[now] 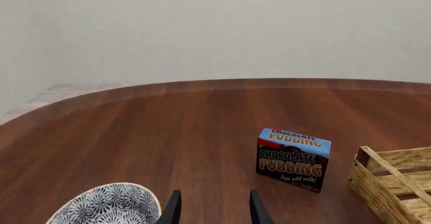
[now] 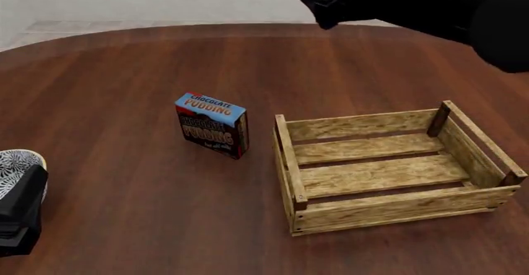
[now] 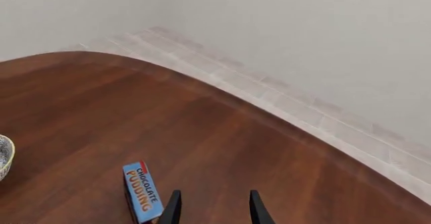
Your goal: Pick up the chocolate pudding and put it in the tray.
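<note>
The chocolate pudding (image 2: 212, 125) stands upright on the table (image 2: 124, 70), just left of the tray (image 2: 388, 170) and apart from it, with a strip of bare wood between the two. From where I stand it looks like a light cardboard carton, stiff enough along its edges but likely to dent if its broad printed faces are pinched too hard, and its smooth surface may slip a little. I'd judge the surest hold to be across its narrow thickness, fingers closing on the front and back faces from above, near the blue top. The left gripper (image 1: 214, 209) hangs low at the near left of the table with its fingers spread and nothing between them; the right gripper (image 3: 214, 208) is high over the far side, also spread and empty, and its wrist view catches the carton edge-on beside its fingers. Neither touches the carton. Counting: one pudding carton, one wooden tray with nothing in it, one white patterned bowl (image 1: 108, 205) by the left gripper, and two arms.
</note>
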Controlling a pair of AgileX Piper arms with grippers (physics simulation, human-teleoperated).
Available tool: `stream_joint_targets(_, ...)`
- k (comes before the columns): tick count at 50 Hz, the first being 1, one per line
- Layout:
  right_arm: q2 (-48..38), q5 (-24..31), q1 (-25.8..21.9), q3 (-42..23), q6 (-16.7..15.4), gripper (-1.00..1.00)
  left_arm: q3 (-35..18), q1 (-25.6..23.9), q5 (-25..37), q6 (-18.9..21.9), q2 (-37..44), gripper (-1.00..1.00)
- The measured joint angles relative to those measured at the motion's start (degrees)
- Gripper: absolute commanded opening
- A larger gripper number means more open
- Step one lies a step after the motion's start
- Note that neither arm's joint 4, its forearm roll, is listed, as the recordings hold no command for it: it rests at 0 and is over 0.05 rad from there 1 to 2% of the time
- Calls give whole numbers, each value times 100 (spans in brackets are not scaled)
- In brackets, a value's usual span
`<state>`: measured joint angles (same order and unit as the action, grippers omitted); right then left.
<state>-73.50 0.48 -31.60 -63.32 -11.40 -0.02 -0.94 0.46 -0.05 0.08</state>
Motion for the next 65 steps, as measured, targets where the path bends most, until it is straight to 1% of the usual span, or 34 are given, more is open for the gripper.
stream_joint_targets(9, -339, 244, -125, -398, -34, 100, 0, -12, 4, 9, 1, 100)
stream_joint_targets(38, -1457, 1333, -497, -2030, -353, 100, 0, 7, 47, 43, 8, 100)
stream_joint_targets(51, -1900, 1678, -671, -2651, -453, 100, 0, 9, 56, 55, 10, 100)
stream_joint_targets(65, -2235, 1914, -926, -3093, -517, 100, 0, 12, 36, 75, 5, 100)
